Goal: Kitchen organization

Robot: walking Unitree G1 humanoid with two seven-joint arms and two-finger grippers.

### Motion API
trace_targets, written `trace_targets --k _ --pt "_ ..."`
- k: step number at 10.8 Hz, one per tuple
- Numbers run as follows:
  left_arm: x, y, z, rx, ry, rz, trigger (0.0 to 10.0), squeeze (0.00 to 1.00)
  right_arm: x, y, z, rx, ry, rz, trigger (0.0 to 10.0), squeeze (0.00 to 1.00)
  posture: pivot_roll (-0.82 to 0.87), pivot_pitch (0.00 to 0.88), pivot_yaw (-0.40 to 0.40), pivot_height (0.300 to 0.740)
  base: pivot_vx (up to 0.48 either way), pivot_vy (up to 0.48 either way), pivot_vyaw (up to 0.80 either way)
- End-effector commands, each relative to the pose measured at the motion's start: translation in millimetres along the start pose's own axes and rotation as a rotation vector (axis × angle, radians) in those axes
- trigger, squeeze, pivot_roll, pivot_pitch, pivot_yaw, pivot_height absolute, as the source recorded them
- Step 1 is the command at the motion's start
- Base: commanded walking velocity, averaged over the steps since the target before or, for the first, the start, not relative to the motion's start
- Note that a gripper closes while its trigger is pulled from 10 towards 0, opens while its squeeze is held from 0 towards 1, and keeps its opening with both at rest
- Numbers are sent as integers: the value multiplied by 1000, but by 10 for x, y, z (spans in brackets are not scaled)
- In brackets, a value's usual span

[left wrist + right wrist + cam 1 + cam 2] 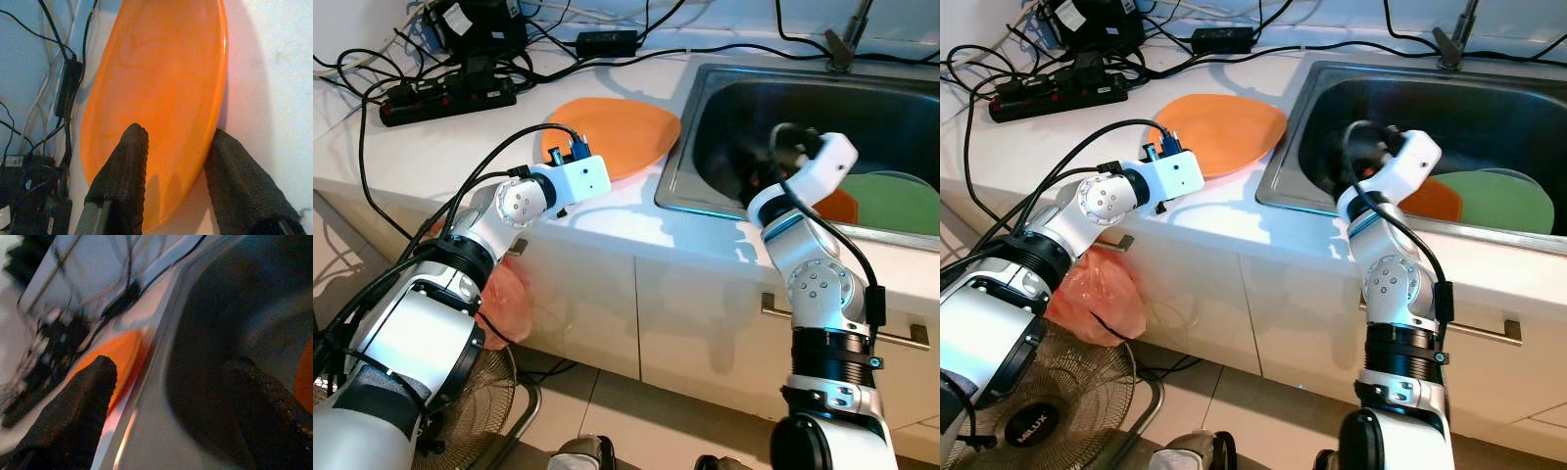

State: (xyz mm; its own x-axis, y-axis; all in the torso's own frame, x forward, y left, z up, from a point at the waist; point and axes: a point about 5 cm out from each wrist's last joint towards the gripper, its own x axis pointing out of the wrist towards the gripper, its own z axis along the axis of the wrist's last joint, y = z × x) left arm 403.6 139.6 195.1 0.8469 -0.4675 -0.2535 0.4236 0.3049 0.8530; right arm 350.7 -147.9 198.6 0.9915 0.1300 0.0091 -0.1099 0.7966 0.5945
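Orange plate [622,132], smooth and glossy with a shallow rounded-off shape, lies flat on the white tabletop [431,147] just beside the left rim of the steel sink [705,98]. The left gripper [173,161] has its jaws spread across the plate's near edge: one rough, woven-looking black finger [124,171] rests over the inside of the plate, the other sits outside the rim on the bare white surface. They straddle the edge without pinching it.

Down in the dark, brushed-metal basin lie a round green plate [896,201] and, beside it, a smaller orange piece [842,204] partly hidden behind the right arm. The right gripper [166,396] reaches over the sink's front left corner, jaws wide apart with nothing between them; in its wrist view, one finger [78,401] lies against the tabletop side with the orange plate beyond it, and the other lies against the basin's dark interior.

At the back of the tabletop sits a black power strip [445,96] amid a tangle of black cables [607,41]. Below the tabletop run flat white cabinet fronts with a slim metal bar handle [901,338]. A crumpled pink plastic bag [1097,289] hangs at the cabinet front by the left arm, and a wire-grilled fan [1028,401] stands on the tiled floor [607,401].
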Motion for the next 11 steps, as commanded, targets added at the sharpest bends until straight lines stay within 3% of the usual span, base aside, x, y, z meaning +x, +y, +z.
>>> trace_targets --k 1,3,4,8,11 --pt "2 30 1 24 12 -4 0 0 -37 46 -69 -32 64 56 10000 0 121 82 97 740 0 0 0" --pt "5 38 10 30 10 -3 0 0 -115 -8 -114 -98 157 117 10000 0 121 85 95 740 0 0 0" --pt "-1 53 5 33 12 0 0 0 -166 -116 -62 -159 200 129 10000 0 120 86 95 740 0 0 0" --pt "-14 65 -13 58 19 -3 0 0 -246 -199 22 -255 279 189 10000 0 116 93 105 740 0 0 0" --pt "-26 143 38 189 -11 64 0 0 -264 -228 21 -294 329 213 10000 0 116 96 103 740 0 0 0"
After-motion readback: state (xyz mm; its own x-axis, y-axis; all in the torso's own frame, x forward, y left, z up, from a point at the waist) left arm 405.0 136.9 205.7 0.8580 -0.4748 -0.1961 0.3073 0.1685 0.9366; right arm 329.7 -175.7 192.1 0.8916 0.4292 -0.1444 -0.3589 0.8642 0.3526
